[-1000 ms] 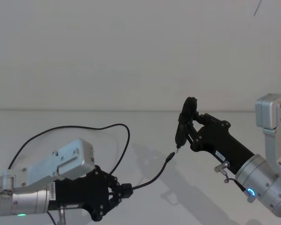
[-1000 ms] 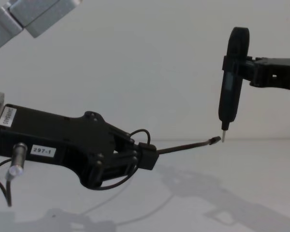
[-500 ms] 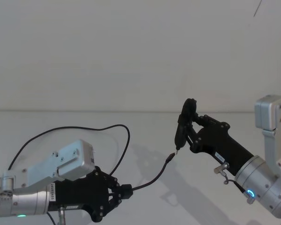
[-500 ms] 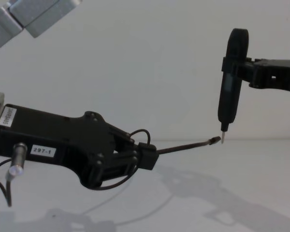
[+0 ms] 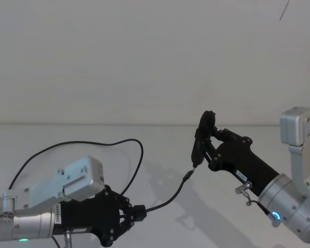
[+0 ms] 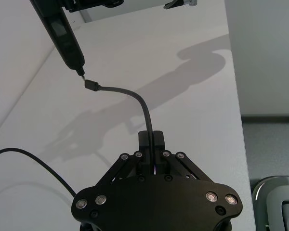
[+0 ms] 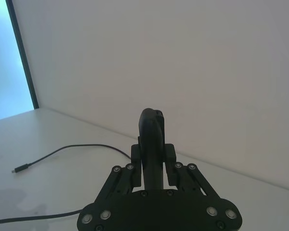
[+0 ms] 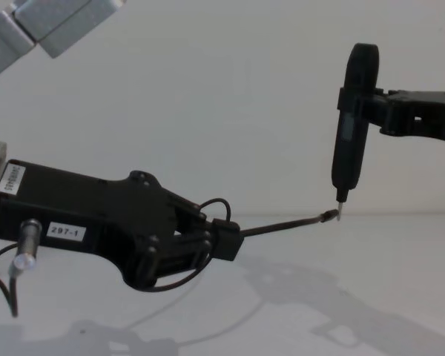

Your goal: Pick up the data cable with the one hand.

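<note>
My left gripper [image 5: 136, 212], the black one labelled 297-1 [image 8: 226, 239], is shut on the thin dark data cable [image 5: 168, 198] and holds it above the white table. The cable's free end sticks out forward, ending in a small black plug [image 8: 328, 216] [image 6: 90, 85]. Behind the gripper the data cable loops back over the table [image 5: 82, 142]. My right gripper [image 5: 213, 149] is shut on a black pen-shaped tool [image 8: 351, 126] [image 7: 152, 137] held upright. The tool's tip [image 6: 80, 72] sits right at the plug.
The white table [image 5: 160, 139] meets a plain white wall behind. In the right wrist view the cable's other end [image 7: 20, 169] lies flat on the table. The table's edge [image 6: 237, 103] drops to grey floor beside a grey base part [image 6: 274, 199].
The right gripper has shifted the tool slightly toward the plug, so the tip now meets it. My left gripper keeps its hold.
</note>
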Action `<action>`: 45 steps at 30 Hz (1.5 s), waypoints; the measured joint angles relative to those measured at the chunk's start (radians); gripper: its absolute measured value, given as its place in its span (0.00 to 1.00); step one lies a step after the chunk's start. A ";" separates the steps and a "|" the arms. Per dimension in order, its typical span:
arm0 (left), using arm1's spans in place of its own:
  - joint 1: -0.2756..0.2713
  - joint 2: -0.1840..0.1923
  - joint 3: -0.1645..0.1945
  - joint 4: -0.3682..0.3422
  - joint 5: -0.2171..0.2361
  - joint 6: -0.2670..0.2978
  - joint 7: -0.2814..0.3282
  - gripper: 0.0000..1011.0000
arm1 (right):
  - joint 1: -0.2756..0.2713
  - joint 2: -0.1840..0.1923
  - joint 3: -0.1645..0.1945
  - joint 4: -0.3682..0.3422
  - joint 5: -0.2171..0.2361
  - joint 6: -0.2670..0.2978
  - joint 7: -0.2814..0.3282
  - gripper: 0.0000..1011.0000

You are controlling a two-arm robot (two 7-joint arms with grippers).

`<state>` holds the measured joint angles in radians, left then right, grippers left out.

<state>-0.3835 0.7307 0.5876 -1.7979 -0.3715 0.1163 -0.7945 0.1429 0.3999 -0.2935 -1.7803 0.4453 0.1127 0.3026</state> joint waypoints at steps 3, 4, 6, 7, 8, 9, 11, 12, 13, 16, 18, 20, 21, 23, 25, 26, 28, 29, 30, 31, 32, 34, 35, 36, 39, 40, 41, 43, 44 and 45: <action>0.000 0.000 0.000 0.000 0.000 0.000 0.000 0.05 | 0.000 0.000 -0.001 -0.002 0.000 0.000 0.000 0.28; 0.000 0.000 0.000 0.000 0.000 0.000 0.000 0.05 | 0.000 0.000 -0.001 -0.002 0.000 0.000 0.000 0.28; 0.000 0.000 0.000 0.000 0.000 0.000 0.000 0.05 | 0.000 0.000 -0.002 -0.003 0.001 0.000 0.000 0.28; 0.000 0.000 0.000 0.000 0.000 0.000 0.000 0.05 | 0.000 0.000 -0.002 -0.003 0.001 0.000 0.000 0.28; 0.000 0.000 0.000 0.000 0.000 0.000 0.000 0.05 | 0.000 0.000 -0.002 -0.004 0.001 0.000 0.000 0.28; 0.000 0.000 0.000 0.000 0.000 0.000 0.000 0.05 | 0.000 0.000 -0.002 -0.005 0.001 0.000 0.001 0.28; 0.000 0.000 0.000 0.000 0.000 0.000 0.000 0.05 | 0.000 0.000 -0.003 -0.006 0.002 -0.001 0.001 0.28; 0.000 0.000 0.000 0.000 0.000 0.000 0.000 0.05 | 0.000 0.000 -0.003 -0.006 0.002 -0.001 0.001 0.28; 0.000 0.000 0.000 0.000 0.000 0.000 0.000 0.05 | 0.000 0.000 -0.003 -0.006 0.002 -0.001 0.001 0.28; 0.000 0.000 0.000 0.000 0.000 0.000 0.000 0.05 | 0.000 0.000 -0.004 -0.007 0.002 -0.001 0.001 0.28; 0.000 0.000 0.000 0.000 0.000 0.000 0.000 0.05 | 0.000 0.000 -0.005 -0.008 0.002 -0.001 0.002 0.28; 0.000 0.000 0.000 0.000 0.000 0.000 0.000 0.05 | 0.000 0.000 -0.005 -0.008 0.002 -0.001 0.002 0.28; 0.000 0.000 0.000 0.000 0.000 0.000 0.000 0.05 | 0.000 0.001 -0.006 -0.008 0.002 -0.001 0.002 0.28; 0.000 0.000 0.000 0.000 0.000 0.000 0.000 0.05 | 0.000 0.001 -0.006 -0.008 0.002 -0.001 0.002 0.28; 0.000 0.000 0.000 0.000 0.000 0.000 0.000 0.05 | 0.000 0.001 -0.007 -0.009 0.002 -0.001 0.003 0.28; 0.000 0.000 0.000 0.000 0.000 0.000 0.000 0.05 | 0.000 0.001 -0.007 -0.009 0.002 -0.001 0.003 0.28; 0.000 0.000 0.000 0.000 0.000 0.000 0.000 0.05 | 0.000 0.001 -0.007 -0.009 0.002 -0.001 0.003 0.28; 0.000 0.000 0.000 0.000 0.000 0.000 0.000 0.05 | 0.000 0.001 -0.007 -0.009 0.002 -0.001 0.003 0.28; 0.000 0.000 0.000 0.000 0.000 0.000 0.000 0.05 | 0.001 0.002 -0.007 -0.009 0.002 -0.002 0.003 0.28; 0.000 0.000 0.000 0.000 0.000 0.000 0.000 0.05 | 0.001 0.002 -0.007 -0.009 0.001 -0.002 0.003 0.28; 0.000 0.000 0.000 0.000 0.000 0.000 0.000 0.05 | 0.001 0.002 -0.007 -0.009 0.001 -0.002 0.003 0.28; 0.000 0.000 0.000 0.000 0.000 0.000 0.000 0.05 | 0.001 0.002 -0.008 -0.009 0.001 -0.002 0.003 0.28; 0.000 0.000 0.000 0.000 0.000 0.000 0.000 0.05 | 0.001 0.002 -0.008 -0.009 0.001 -0.002 0.003 0.28; 0.000 0.000 0.000 0.000 0.000 0.000 0.000 0.05 | 0.001 0.002 -0.008 -0.009 0.001 -0.002 0.003 0.28; 0.000 0.000 0.000 0.000 0.000 0.000 0.000 0.05 | 0.001 0.002 -0.008 -0.009 0.001 -0.002 0.003 0.28; 0.000 0.000 0.000 0.000 0.000 0.000 0.000 0.05 | 0.001 0.002 -0.008 -0.009 0.001 -0.002 0.003 0.28; 0.000 0.000 0.000 0.000 0.000 0.000 0.000 0.05 | 0.001 0.002 -0.009 -0.009 0.001 -0.002 0.003 0.28; 0.000 0.000 0.000 0.000 0.000 0.000 0.000 0.05 | 0.001 0.003 -0.009 -0.009 0.001 -0.002 0.003 0.28; 0.000 0.000 0.000 0.000 0.000 0.000 0.000 0.05 | 0.001 0.003 -0.009 -0.009 0.001 -0.002 0.003 0.28; 0.000 0.000 0.000 0.000 0.000 0.000 0.000 0.05 | 0.001 0.003 -0.009 -0.009 0.001 -0.002 0.003 0.28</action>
<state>-0.3835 0.7307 0.5875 -1.7979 -0.3715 0.1163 -0.7945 0.1441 0.4024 -0.3023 -1.7895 0.4459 0.1107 0.3060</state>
